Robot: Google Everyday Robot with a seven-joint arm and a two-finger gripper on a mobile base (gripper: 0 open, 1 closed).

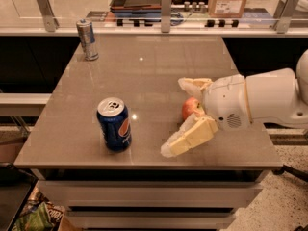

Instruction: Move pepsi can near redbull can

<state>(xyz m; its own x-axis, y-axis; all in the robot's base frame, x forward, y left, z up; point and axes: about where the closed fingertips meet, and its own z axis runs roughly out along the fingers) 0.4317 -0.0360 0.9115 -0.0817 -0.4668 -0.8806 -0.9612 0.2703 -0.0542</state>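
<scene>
While the pepsi can (114, 125) stands ungrasped near the desk's (159, 71) front edge, well apart from the redbull can (87, 40) at the far left corner, the end effector (175, 117) hangs nearby, fingers (190, 137) spread around an apple (191, 109). Grasp and carry all remain, I'd say.

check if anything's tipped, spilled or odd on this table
Nothing stands out. The pepsi can and redbull can stand upright, nothing spilled; the apple lies by the open gripper on the right of the table.

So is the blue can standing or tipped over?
Standing up: the pepsi can has its silver top upward. The gripper is to its right, fingers open by the apple.
</scene>
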